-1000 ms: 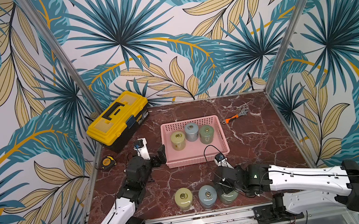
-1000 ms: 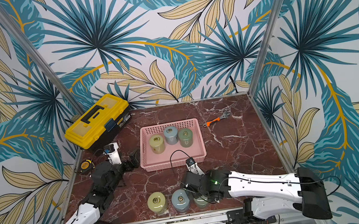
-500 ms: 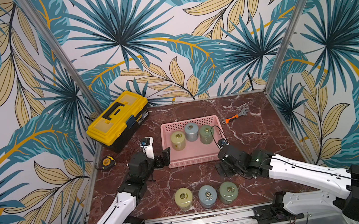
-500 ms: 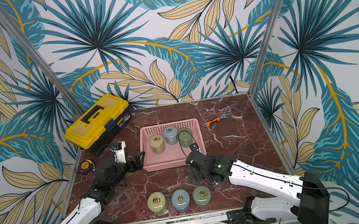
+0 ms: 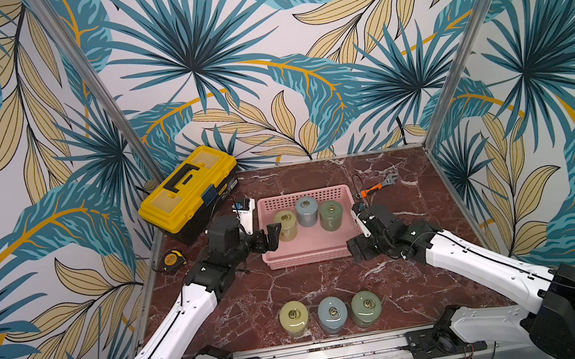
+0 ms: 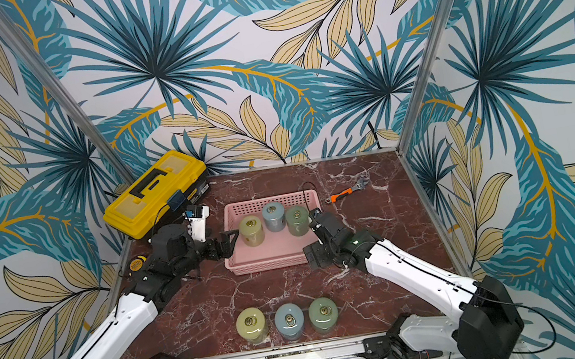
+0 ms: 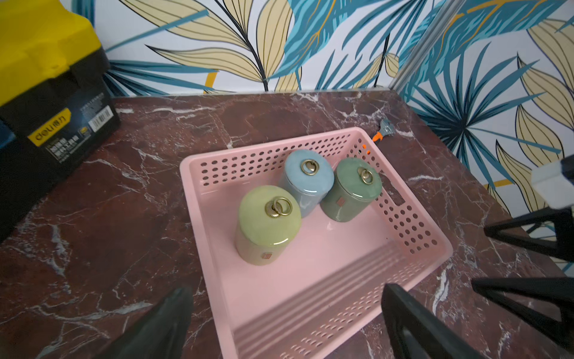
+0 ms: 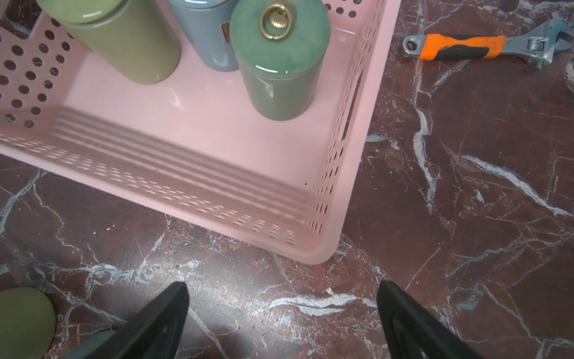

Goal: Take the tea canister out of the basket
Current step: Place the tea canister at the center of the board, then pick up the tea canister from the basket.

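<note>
Red-brown marble tabletop (image 5: 402,271), boxed in by palm-leaf wallpaper (image 5: 258,56), as both top views show it: a shallow pink plastic basket (image 5: 312,258) with perforated sides sits between two black claws, each spread wide and empty. Three glazed cylindrical tea canisters with brass ring-pull lids stand upright inside: a yellow-green canister (image 5: 286,223) just ahead of the left claw (image 5: 267,236), whose tips hover over the basket's side wall; a blue-grey canister (image 5: 307,211) beyond it; and a dark green canister (image 5: 331,214) just past the right claw (image 5: 358,243), which waits outside the basket's near corner. Three matching canisters (image 5: 332,314) line the table's front edge, behind both claws and well apart from the basket; a yellow-and-black toolbox (image 5: 187,188) lies off the left claw's outer side. From the left wrist, the yellow-green canister (image 7: 268,223) stands dead ahead between the spread fingers, clear of the wall and close beside the blue-grey one; whether they touch cannot be told. From the right wrist, the dark green canister (image 8: 279,62) stands ahead across the basket wall, with an orange-handled adjustable wrench (image 8: 459,46) on the marble beyond the basket. The step in hand looks like the approach. Done well, the chosen claw would clear the rim, drop its fingers either side of the smooth, likely slippery body below the lid, leave the neighbours unnudged, then lift straight up.
</note>
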